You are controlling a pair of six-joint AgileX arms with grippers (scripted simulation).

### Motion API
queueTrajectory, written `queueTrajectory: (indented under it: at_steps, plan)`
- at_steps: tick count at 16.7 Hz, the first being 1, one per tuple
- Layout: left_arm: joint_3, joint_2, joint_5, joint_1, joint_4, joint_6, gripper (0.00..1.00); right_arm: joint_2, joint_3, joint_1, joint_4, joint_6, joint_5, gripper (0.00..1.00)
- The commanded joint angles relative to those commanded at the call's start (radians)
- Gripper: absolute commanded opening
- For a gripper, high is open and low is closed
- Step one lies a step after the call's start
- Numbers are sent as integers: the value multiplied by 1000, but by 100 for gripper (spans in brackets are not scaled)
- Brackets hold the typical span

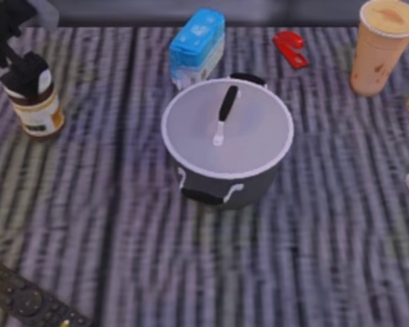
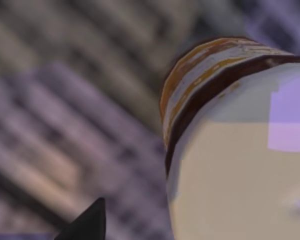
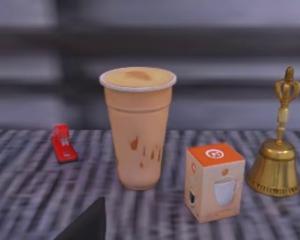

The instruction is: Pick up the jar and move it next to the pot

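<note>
The jar [image 1: 39, 112], dark brown with a white-and-yellow label, stands at the far left of the table. My left gripper [image 1: 24, 68] is right over its top and hides the lid in the top view. In the left wrist view the jar [image 2: 230, 165] fills the right part of the frame close up. One dark fingertip [image 2: 92, 220] stands apart from its side, so the gripper is open. The dark grey pot [image 1: 259, 187] with its pale lid [image 1: 191, 136] sits mid-table, well to the right of the jar. My right gripper [image 3: 132, 232] is parked out of the top view, open.
A blue-and-white box [image 1: 198, 44] stands just behind the pot, with a red stapler [image 1: 290, 49] to its right. A tall tan cup [image 1: 382, 44], an orange box [image 3: 215, 180] and a brass bell [image 3: 277, 165] stand at the far right. A black remote [image 1: 27, 300] lies front left.
</note>
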Motion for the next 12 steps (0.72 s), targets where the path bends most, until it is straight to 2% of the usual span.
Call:
queueTrajectory:
  at_steps: [7,12]
  plan:
    - [-17,-1,0,-1,17,0,100,0,0,0,0,0,0,100]
    - [-196,-15,-1,-6,179,-5,100,0,0,0,0,0,0,100]
